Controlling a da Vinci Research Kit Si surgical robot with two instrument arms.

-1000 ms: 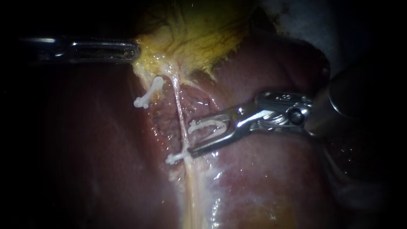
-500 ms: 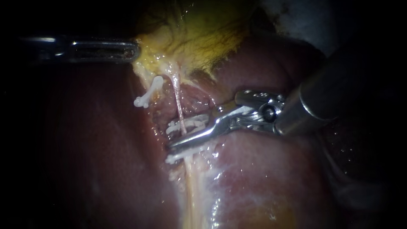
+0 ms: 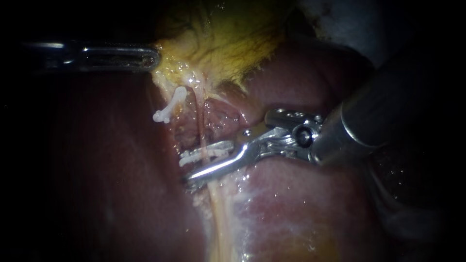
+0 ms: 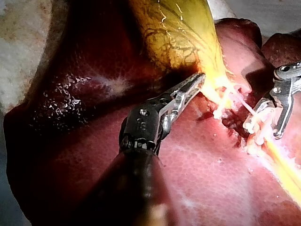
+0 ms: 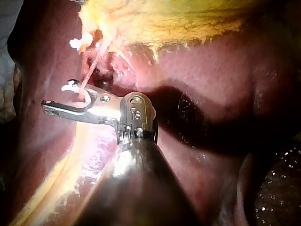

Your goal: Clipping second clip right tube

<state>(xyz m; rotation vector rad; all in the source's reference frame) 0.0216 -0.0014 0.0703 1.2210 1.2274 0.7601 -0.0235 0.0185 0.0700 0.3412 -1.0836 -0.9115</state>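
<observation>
Your right instrument (image 3: 194,166) has slid in across the right tube (image 3: 200,121) over the last second. A second ago its claw stood spread just beside the tube, over the liver (image 3: 301,204). Now it reaches past the tube, with one half on each side.

The white clip (image 3: 206,153) it carries crosses the tube a little lower than where the claw first lined up. The claw has drawn in and is pinching the clip, though the two halves have not fully met. The right wrist view agrees: the tube runs down through the claw. Whether the clip has latched, I cannot tell.

I can no longer make out the lower clip on this tube, because the claw's lower half lies over that spot. That means you cannot check the spacing between the two from here.

Your left instrument (image 3: 150,57) has not shifted. Its claw is pressed together on the edge of the gallbladder (image 3: 228,43), and the tube looks taut.

I judge the placement is set and only the final squeeze remains; keep the clip square across the tube as you close
</observation>
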